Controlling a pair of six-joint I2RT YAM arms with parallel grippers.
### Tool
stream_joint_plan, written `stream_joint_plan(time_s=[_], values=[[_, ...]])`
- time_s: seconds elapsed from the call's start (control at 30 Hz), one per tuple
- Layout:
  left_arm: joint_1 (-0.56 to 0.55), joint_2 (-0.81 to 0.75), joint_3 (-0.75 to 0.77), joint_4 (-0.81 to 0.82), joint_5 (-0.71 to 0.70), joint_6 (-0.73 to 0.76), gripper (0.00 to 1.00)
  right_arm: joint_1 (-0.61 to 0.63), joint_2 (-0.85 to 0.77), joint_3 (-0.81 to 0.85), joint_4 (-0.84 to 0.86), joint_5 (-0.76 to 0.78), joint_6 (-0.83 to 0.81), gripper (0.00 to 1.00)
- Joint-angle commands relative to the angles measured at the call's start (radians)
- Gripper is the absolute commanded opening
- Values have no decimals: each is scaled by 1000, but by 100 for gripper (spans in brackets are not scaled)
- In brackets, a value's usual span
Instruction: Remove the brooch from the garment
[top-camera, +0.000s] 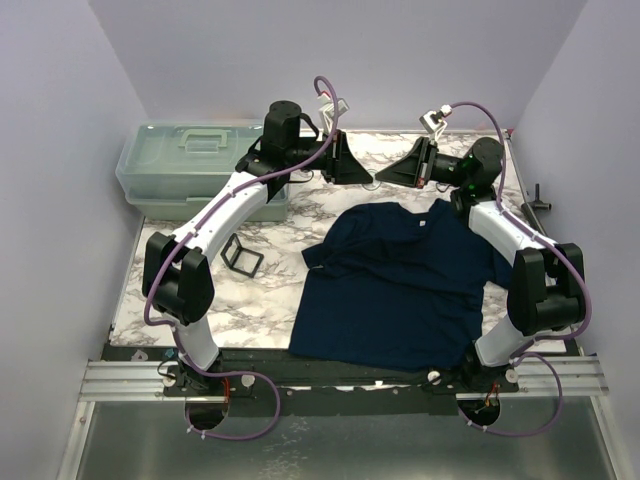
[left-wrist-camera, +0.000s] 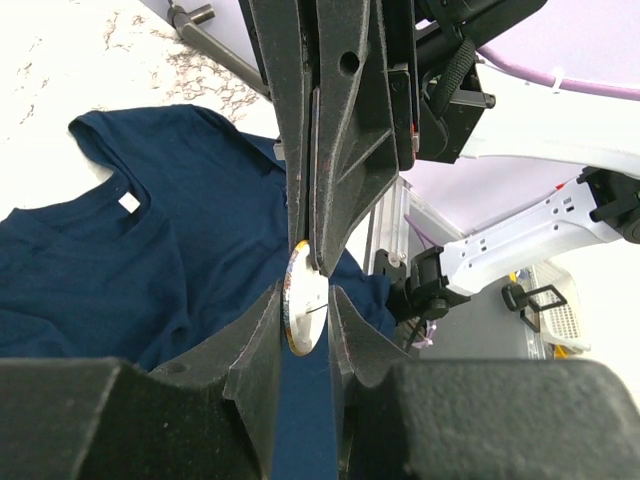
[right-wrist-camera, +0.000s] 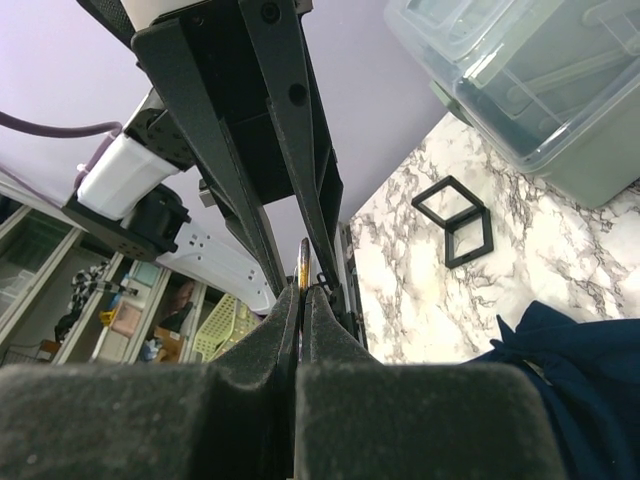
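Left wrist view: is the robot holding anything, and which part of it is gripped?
The brooch, held clear of the garment. The right gripper pinches its upper edge, and the left gripper closes on its lower half.

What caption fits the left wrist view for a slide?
Left end effector closes on the round brooch pinched by right end effector, off the navy T-shirt on the marble table.

Plain lavender walls (top-camera: 350, 50) enclose a white, grey-veined marble surface (top-camera: 250, 300) on three sides; cluttered shelving (right-wrist-camera: 40, 290) with baskets (right-wrist-camera: 225, 322) shows beyond.
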Motion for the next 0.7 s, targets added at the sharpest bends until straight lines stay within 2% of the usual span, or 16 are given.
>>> stream_joint_plan(time_s=[0.0,0.2,0.67], values=[[-4,13,32,-23,-48,25,25,-3,-17,15,-4,7,-8,1],[-6,17,38,-23,-67,8,25,-3,-17,11,-2,9,-7,1],[-10,23,50,-55,-128,28,18,-3,-18,12,3,9,-5,1]])
